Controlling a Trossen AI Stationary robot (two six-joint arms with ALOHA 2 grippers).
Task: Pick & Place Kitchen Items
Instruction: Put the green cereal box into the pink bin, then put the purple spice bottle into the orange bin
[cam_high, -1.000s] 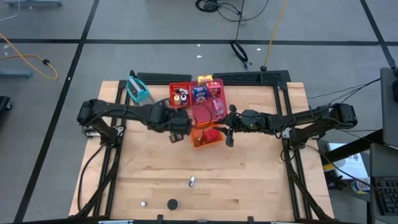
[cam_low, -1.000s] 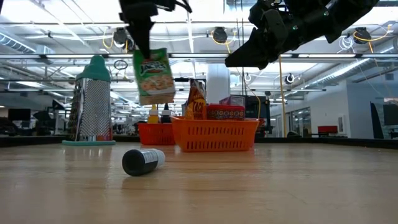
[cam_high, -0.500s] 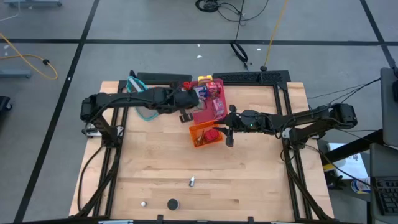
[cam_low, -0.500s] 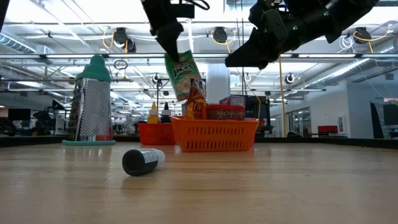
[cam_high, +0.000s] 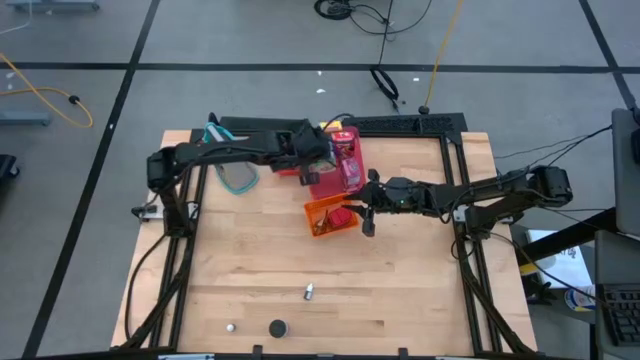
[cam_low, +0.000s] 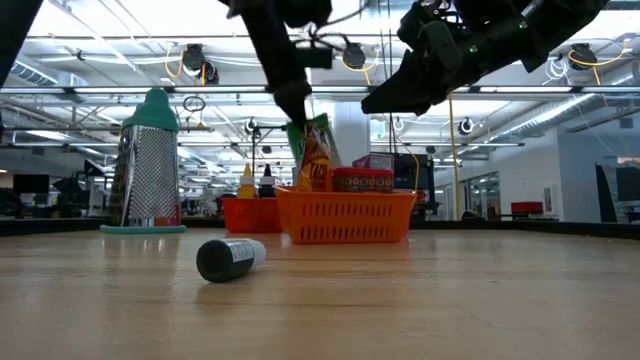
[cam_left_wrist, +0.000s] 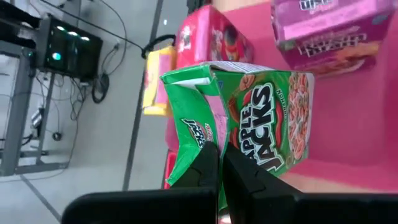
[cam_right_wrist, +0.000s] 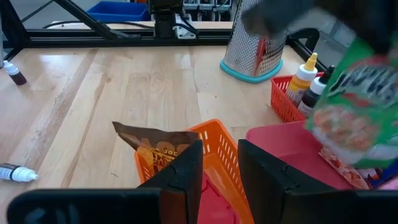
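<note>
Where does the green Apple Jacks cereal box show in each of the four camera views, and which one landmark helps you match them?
High view: hidden under the left gripper, above the pink tray.
Low view: green cereal box at top centre, hanging behind the orange basket.
Left wrist view: box centre frame, pinched at its edge, over pink tray.
Right wrist view: blurred green box at right edge.
Shared landmark in all but the low view: the pink tray.

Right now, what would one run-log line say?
left pincer: shut on green cereal box, above pink tray | right pincer: empty, over orange basket
</note>
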